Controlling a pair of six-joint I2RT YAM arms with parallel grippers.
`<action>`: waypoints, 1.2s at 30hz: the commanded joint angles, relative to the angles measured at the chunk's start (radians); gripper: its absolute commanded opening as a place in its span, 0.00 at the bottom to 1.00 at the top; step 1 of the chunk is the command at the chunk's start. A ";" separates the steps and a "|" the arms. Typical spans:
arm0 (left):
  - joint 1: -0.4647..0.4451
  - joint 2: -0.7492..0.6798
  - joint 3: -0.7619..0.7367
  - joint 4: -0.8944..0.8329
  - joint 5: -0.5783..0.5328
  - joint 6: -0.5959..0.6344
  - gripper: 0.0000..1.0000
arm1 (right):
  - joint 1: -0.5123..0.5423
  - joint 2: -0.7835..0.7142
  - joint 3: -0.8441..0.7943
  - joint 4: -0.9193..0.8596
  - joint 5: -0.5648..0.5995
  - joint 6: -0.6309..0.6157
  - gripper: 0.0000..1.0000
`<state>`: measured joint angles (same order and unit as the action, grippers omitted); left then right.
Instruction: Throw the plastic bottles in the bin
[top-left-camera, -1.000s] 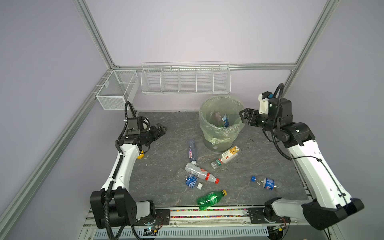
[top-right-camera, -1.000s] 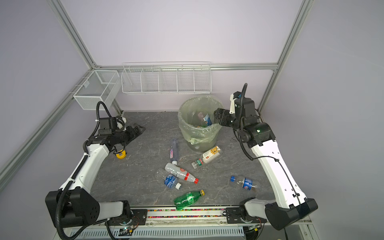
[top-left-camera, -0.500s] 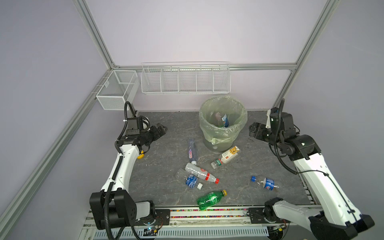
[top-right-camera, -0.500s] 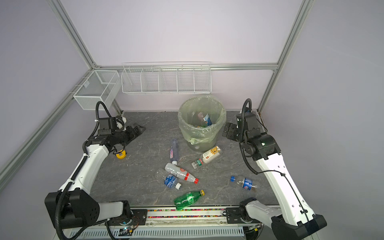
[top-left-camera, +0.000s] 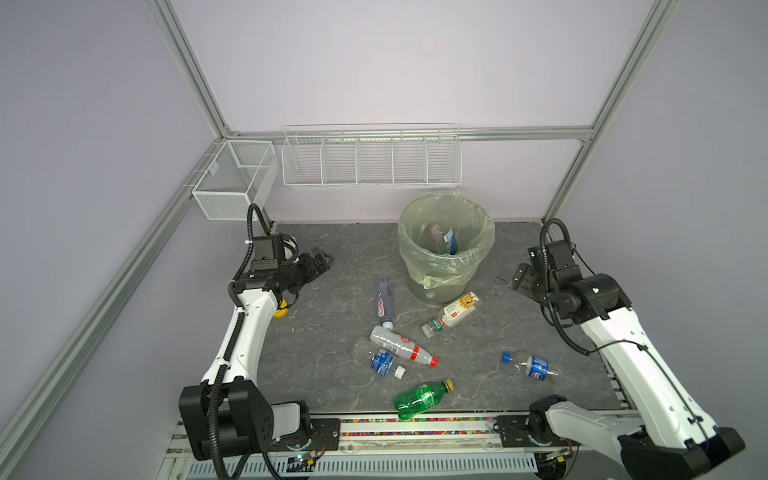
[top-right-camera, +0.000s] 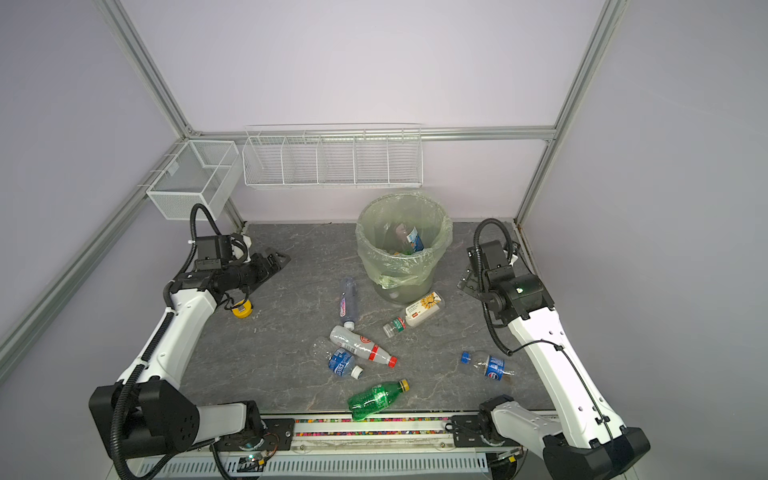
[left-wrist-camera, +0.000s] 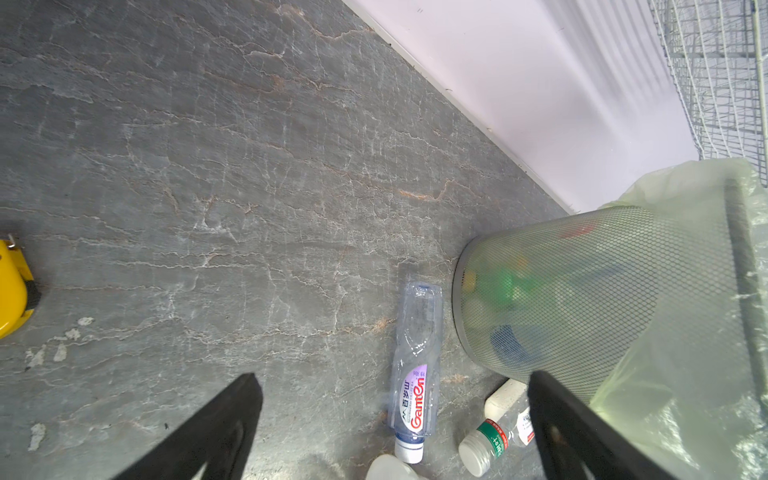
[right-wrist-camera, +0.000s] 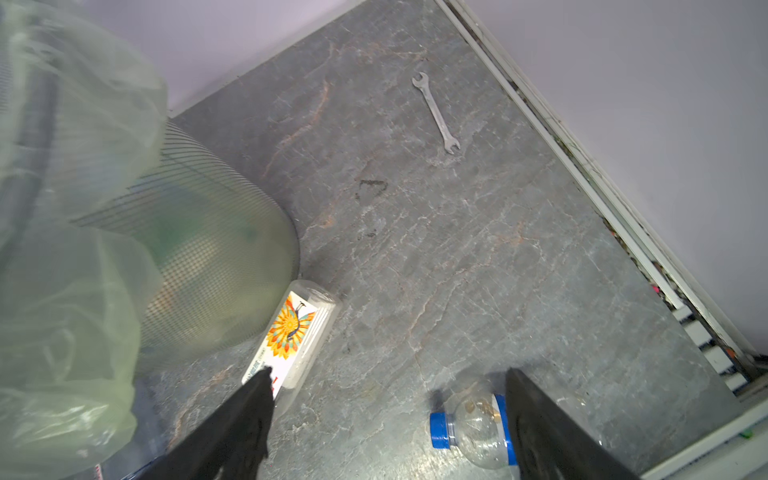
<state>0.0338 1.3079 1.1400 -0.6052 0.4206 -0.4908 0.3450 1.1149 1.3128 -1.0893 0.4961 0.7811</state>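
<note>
R end effector (top-left-camera: 519, 281) open by bin (top-left-camera: 417, 266); blue-cap btl (top-left-camera: 530, 365) lies well apart.

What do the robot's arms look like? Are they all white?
Not all white. The left arm and right arm are long and white, with chunky black joints and black cables looping alongside. The left gripper and right gripper are black, with flat, tapering fingers.
</note>
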 joint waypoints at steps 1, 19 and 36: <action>0.006 -0.007 0.007 -0.015 0.010 0.026 1.00 | -0.007 -0.035 -0.032 -0.052 0.062 0.102 0.88; 0.006 0.005 0.014 -0.027 0.015 0.027 1.00 | -0.021 0.003 -0.081 -0.297 0.199 0.511 0.88; 0.008 0.005 0.012 -0.024 0.037 0.021 1.00 | -0.082 0.036 -0.210 -0.304 0.004 0.727 0.88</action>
<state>0.0338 1.3117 1.1400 -0.6128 0.4450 -0.4843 0.2741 1.1744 1.1244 -1.3914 0.5465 1.4273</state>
